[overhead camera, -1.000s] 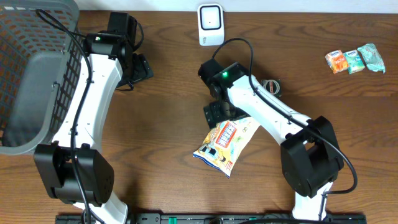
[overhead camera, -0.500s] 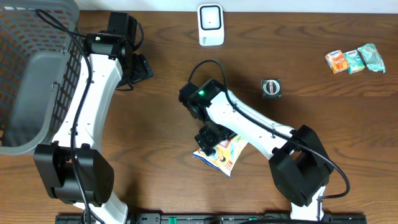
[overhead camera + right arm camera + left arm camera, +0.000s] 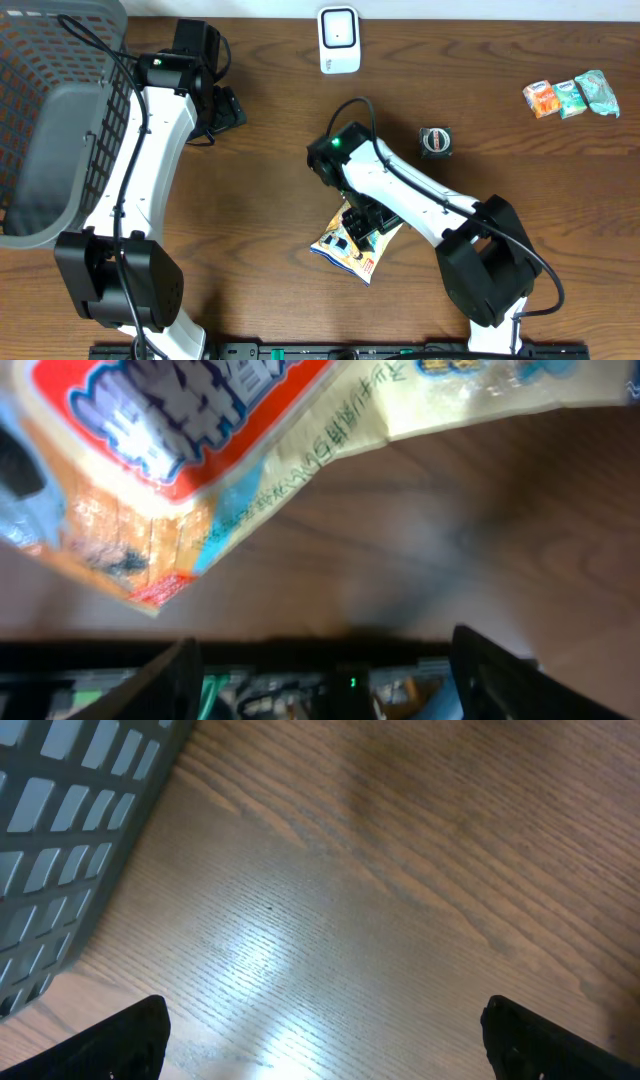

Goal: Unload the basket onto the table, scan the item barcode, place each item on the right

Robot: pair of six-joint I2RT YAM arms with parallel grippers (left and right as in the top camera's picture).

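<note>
We are seeing a cream-yellow snack bag [image 3: 342,248] carrying a red-orange panel with blue-and-white lettering and a cyan band, on a brown table [image 3: 260,180] streaked with darker wood grain. At the table's left edge a grey basket [image 3: 50,150] is showing its slotted lattice. A white scanner [image 3: 339,39] is standing at the far edge; orange, green and teal packets [image 3: 570,97] are brightening the far right corner. Both arms [image 3: 150,130] are gleaming white with black joints.
</note>
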